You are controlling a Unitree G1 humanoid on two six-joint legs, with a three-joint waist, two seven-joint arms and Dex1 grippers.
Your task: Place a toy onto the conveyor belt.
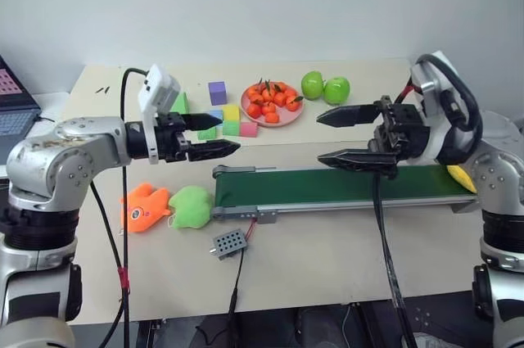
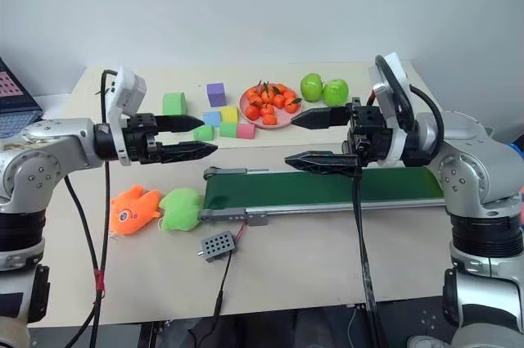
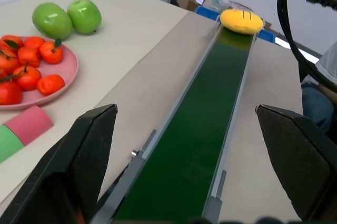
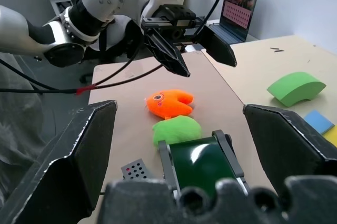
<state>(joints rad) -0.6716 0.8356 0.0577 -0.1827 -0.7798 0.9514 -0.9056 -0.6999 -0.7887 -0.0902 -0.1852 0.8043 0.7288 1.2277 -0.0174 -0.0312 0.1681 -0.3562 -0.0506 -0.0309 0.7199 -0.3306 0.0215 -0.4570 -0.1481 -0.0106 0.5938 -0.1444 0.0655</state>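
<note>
jaws of both grippers wide, empty. toy (image 3: 241, 21) on conveyor belt (image 3: 195, 134) end; soft, light; pinch across plush middle.

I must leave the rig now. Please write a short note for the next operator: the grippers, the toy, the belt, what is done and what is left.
Left gripper: open, empty, held above the table near the belt's left end.
Right gripper: open, empty, held above the conveyor belt.
Yellow toy: it lies on the belt's right end, beside the right arm.
Orange fish plush and green plush: on the table beside the belt's left end.
Done: the toy is on the belt.
Left: apparently nothing; just check that it sits fully on the belt.
</note>
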